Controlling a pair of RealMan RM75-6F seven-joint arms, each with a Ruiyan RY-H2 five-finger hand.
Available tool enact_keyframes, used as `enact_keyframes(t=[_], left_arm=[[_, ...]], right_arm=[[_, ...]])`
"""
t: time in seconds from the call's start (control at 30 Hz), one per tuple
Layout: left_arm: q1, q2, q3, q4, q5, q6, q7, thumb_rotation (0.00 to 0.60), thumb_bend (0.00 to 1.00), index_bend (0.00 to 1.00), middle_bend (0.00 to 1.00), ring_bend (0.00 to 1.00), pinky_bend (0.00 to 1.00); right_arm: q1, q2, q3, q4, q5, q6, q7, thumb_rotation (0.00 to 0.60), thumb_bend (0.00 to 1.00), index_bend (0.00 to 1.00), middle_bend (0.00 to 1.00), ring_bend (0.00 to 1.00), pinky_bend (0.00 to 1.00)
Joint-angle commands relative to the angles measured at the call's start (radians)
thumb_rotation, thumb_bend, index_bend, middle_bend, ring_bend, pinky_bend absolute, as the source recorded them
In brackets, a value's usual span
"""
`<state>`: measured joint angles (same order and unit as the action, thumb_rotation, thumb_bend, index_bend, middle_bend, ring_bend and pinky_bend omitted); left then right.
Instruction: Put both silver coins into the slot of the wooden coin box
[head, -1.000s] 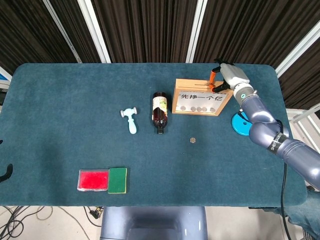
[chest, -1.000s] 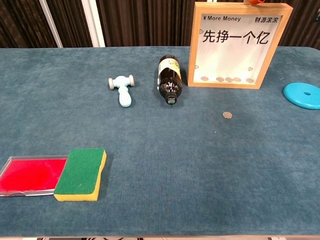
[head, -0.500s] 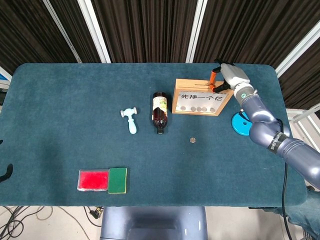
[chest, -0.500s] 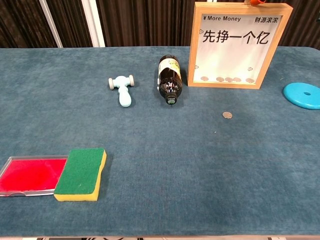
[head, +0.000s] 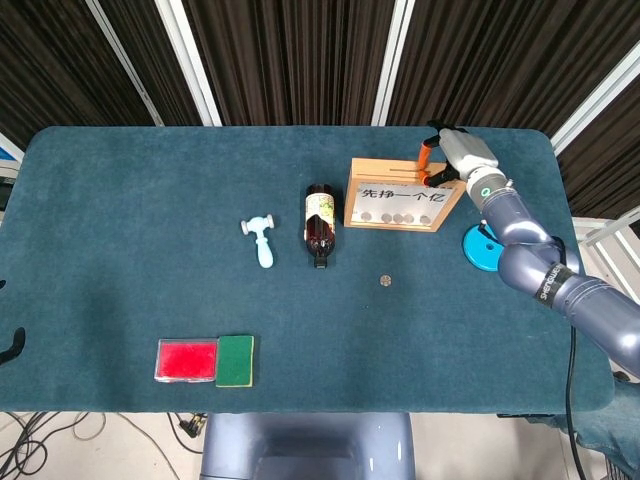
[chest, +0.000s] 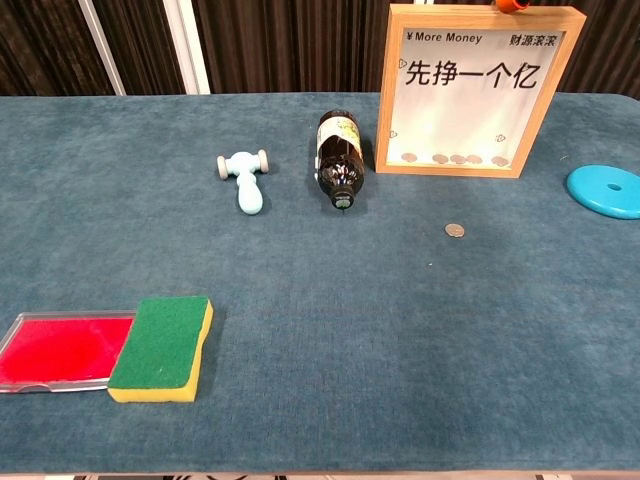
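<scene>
The wooden coin box (head: 404, 193) stands upright at the far right of the blue table (head: 120, 260), its glazed front carrying printed characters and a row of coins resting along the inside bottom edge. Which of those coins belong to this task cannot be told. One silver coin (head: 384, 280) lies flat on the cloth in front of the box, well apart from it and untouched; in the chest view the same coin (chest: 455, 230) sits below the middle of the box's bottom edge. By judgement, the task is at best half done: one coin remains on the table, and the other is either at the slot or already inside.

The right hand (head: 447, 155) hovers over the top edge of the box, where the slot lies, with orange-tipped fingers (head: 428, 151) pointing down at the frame. Whether a coin is pinched between them is too small to tell, and the degree of closure cannot be read; the chest view shows only an orange fingertip (chest: 509, 5) at the top of the frame. The left hand's fingertips appear at the left edge of the head view.

Beside the box lie a dark glass bottle (head: 319, 224) on its side and, further left, a pale blue toy hammer (head: 261, 239). A blue disc (head: 481, 248) sits near the right forearm. Near the front edge, a green-and-yellow sponge (head: 235, 360) touches a red tray (head: 186, 360).
</scene>
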<state>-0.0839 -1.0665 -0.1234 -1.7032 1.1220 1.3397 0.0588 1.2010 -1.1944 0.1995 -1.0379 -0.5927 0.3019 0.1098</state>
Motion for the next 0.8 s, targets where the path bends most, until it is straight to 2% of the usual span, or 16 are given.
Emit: enact_keyframes(t=[0.03,0.33,0.43,0.63,0.8], left_arm=[[0.000,0.000,0.000,-0.001,-0.001,0.000,0.001,0.600,0.40,0.13,0.00,0.00,0.00],[0.000,0.000,0.000,-0.002,-0.005,0.000,0.004,0.600,0.40,0.13,0.00,0.00,0.00],[0.000,0.001,0.000,-0.004,-0.009,-0.002,0.004,0.600,0.40,0.13,0.00,0.00,0.00],[-0.001,0.002,-0.001,-0.007,-0.015,-0.007,0.004,0.600,0.40,0.14,0.00,0.00,0.00],[-0.002,0.003,0.000,-0.008,-0.014,-0.008,0.005,0.600,0.40,0.14,0.00,0.00,0.00]], right_arm=[[0.000,0.003,-0.001,-0.004,-0.003,0.000,0.005,0.600,0.57,0.52,0.04,0.00,0.00],[-0.001,0.007,-0.001,-0.007,-0.012,0.009,0.021,0.600,0.57,0.50,0.04,0.00,0.00],[-0.016,0.017,0.015,-0.031,-0.021,0.044,0.035,0.600,0.57,0.50,0.04,0.00,0.00],[-0.117,0.065,0.049,-0.203,-0.126,0.302,0.034,0.600,0.57,0.47,0.04,0.00,0.00],[-0.266,0.128,0.041,-0.439,-0.258,0.560,0.037,0.600,0.51,0.43,0.04,0.00,0.00]])
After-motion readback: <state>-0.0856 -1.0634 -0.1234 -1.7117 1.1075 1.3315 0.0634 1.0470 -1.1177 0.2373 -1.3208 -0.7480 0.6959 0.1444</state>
